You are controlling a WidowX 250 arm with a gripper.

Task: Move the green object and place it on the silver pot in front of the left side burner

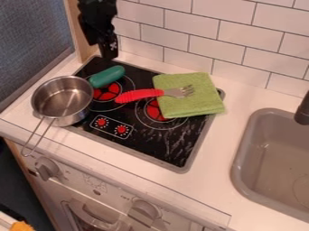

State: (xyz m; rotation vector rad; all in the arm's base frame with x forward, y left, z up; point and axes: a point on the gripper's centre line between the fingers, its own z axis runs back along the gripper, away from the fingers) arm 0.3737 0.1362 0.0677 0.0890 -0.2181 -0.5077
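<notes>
The black gripper [109, 48] hangs at the upper left, close to the tiled wall, behind the green object and apart from it. That object [108, 76], dark green and rounded, lies slantwise over the left burner [106, 93], its lower left end by the pot's rim. To its left, the silver pot [63, 100] stands at the stove's left edge, its inside bare and its wire handle pointing toward the front.
A light green folded cloth [192, 103] covers part of the right burner. On it rests the metal end of a red-handled fork [140, 95]. At the right are a grey sink [240, 160] and a dark faucet [303, 110]. White tiles back the counter.
</notes>
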